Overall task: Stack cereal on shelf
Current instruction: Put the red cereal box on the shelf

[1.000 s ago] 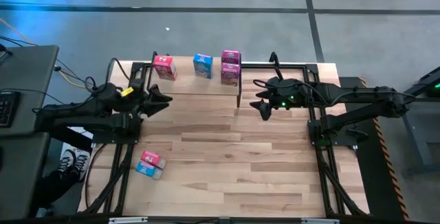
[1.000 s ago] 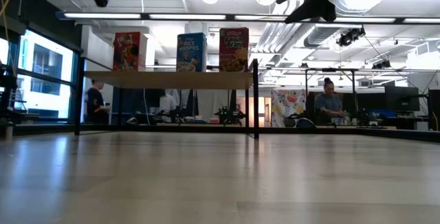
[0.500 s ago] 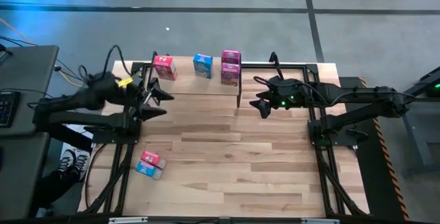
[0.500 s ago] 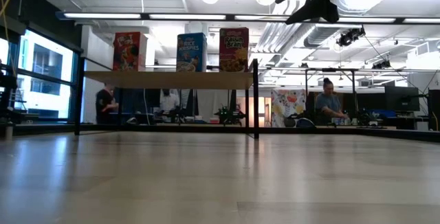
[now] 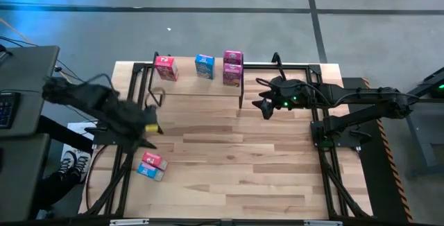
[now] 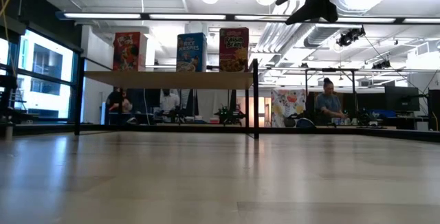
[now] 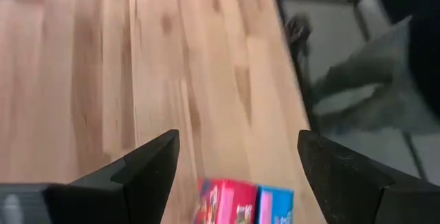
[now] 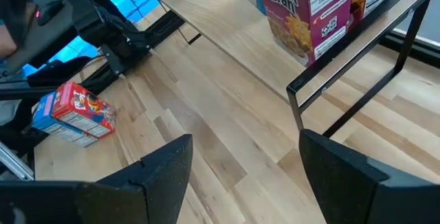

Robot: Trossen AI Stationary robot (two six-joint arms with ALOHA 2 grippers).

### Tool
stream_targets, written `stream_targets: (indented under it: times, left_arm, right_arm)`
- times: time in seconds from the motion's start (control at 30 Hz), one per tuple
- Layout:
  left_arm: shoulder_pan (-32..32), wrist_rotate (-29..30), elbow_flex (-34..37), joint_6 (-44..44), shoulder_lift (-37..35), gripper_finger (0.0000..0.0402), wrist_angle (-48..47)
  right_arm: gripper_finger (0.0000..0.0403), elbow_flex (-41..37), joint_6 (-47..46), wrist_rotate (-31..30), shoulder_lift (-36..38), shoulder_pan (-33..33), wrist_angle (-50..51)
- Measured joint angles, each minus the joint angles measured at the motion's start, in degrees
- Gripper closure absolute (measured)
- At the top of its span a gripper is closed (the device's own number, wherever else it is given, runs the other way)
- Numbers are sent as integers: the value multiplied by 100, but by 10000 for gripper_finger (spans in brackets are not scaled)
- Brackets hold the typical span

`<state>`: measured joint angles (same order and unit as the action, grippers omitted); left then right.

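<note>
Toward the lower left of the high view, two cereal boxes lie side by side on the wooden tabletop (image 5: 243, 150), a pink box (image 5: 152, 160) touching a blue box (image 5: 148, 172). The left gripper (image 5: 149, 127) sits just above them in that frame, blurred; its wrist view shows the jaws spread wide with the pink and blue pair between the finger lines, nothing held. Along the upper middle, the shelf (image 5: 194, 84) carries a pink box (image 5: 165, 67), a blue Rice Krispies box (image 5: 204, 66) and a magenta Raisin Bran box (image 5: 232, 68), apparently with another magenta box close behind it. The right gripper (image 5: 265, 108) hangs beside the shelf's right leg, jaws open and empty.

Risks, as I judge them: because the two fallen boxes touch, wide jaws may straddle both and pinch them together, or shove one aside and off the nearby table edge. A light cardboard box gripped off-centre could twist or crush. Bringing it to the shelf, the arm could clip the standing boxes or the black leg frame and topple them.
</note>
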<state>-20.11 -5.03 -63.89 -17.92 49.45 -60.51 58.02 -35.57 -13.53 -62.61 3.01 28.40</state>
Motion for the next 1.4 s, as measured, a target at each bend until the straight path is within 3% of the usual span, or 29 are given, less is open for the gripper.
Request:
stream_targets:
  times: [0.27, 0.47, 0.83, 0.97, 1.4]
  left_arm:
    - [-1495, 531, 1107, -1121, 209, 112, 374]
    - [-2079, 1844, 1536, -1457, 311, 112, 419]
    - [-2595, 1846, 1715, -1746, 281, 112, 486]
    - [-2701, 1586, 1713, -1609, 393, 112, 474]
    - [-2759, 1617, 1713, -1590, 909, 112, 465]
  right_arm:
    - [141, 0, 363, -1, 0, 0, 4]
    - [141, 0, 496, -3, -1, 0, 5]
    - [141, 0, 608, -3, 0, 0, 22]
    - [141, 0, 608, 4, 0, 0, 68]
    - [141, 0, 606, 17, 0, 0, 138]
